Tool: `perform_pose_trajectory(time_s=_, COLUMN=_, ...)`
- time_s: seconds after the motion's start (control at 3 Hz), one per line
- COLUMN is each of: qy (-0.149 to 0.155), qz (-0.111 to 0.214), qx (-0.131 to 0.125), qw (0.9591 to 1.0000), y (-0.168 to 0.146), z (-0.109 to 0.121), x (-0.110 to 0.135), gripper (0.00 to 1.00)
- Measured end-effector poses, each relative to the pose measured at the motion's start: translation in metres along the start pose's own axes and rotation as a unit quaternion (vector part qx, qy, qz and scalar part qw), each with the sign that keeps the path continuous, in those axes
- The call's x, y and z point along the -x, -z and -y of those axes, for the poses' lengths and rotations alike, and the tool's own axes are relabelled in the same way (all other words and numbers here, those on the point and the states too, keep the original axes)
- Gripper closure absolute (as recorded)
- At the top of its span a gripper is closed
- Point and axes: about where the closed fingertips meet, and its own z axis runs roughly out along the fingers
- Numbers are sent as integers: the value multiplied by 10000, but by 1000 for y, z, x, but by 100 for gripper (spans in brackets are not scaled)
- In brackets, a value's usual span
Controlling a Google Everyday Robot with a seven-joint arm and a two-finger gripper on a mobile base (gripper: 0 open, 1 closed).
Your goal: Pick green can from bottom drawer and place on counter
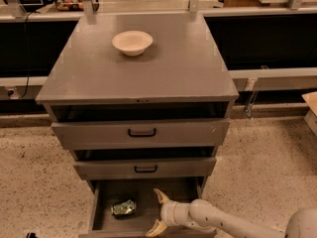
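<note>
Fingers (159,196): two tan tips, spread wide apart, nothing between them. I see one tip up toward the drawer's back and one down near its front edge, both pointing left.

Gripper (157,212): inside the open bottom drawer (97,207), right of centre, on the pale wrist of a cream-white arm (225,223) that comes in from the lower right.

Small shiny green and silver dented can (123,208): lying on its side on the drawer floor, left of the gripper and near it, not touched by either finger.

Bottom drawer: plain grey box, pulled out, lowest of three. The middle grey drawer (145,168) and upper grey drawer (141,132), each with a black handle, stand slightly open above it.

Counter (163,71): broad flat grey cabinet top, carrying a cream round bowl (132,42) near its back left.
</note>
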Motion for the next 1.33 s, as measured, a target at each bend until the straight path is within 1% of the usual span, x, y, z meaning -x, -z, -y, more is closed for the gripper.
perform_pose_trajectory(time_s=0.33, qy=-46, qz=54, qx=275, qw=9996, y=-36, z=4, x=2, gripper=0)
perform_pose_trajectory(time_s=0.67, qy=-138, qz=79, qx=393, qw=9991, y=-57, z=14, x=0, gripper=0)
perform_pose_trajectory(time_s=1.0, qy=-300, qz=193, qx=370, qw=9987, y=-69, z=27, x=-3, gripper=0)
perform_pose_trajectory(time_s=1.33, qy=-366, qz=268, qx=360, qw=9983, y=-79, z=37, x=-6, gripper=11)
